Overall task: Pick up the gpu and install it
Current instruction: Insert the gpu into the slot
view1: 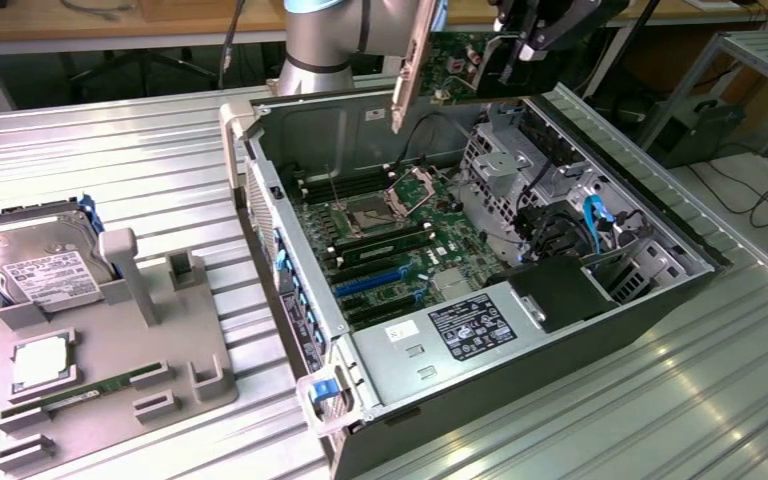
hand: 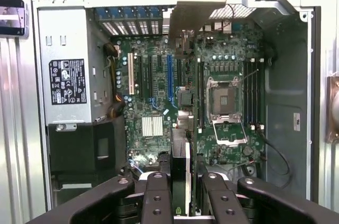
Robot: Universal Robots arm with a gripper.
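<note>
The gpu hangs on edge above the open computer case, green board showing, its silver bracket pointing down at the end nearer the case's rear wall. My gripper is shut on the card's other end. In the wrist view the gpu runs edge-on between my two black fingers, and its bracket is at the far end. My gripper looks straight down on the motherboard. The card hovers high over the case, apart from the board.
A power supply and black drive cage fill the case's front end. On the exterior view's left a grey fixture holds a hard drive, a RAM stick and a CPU. Ribbed metal tabletop surrounds everything.
</note>
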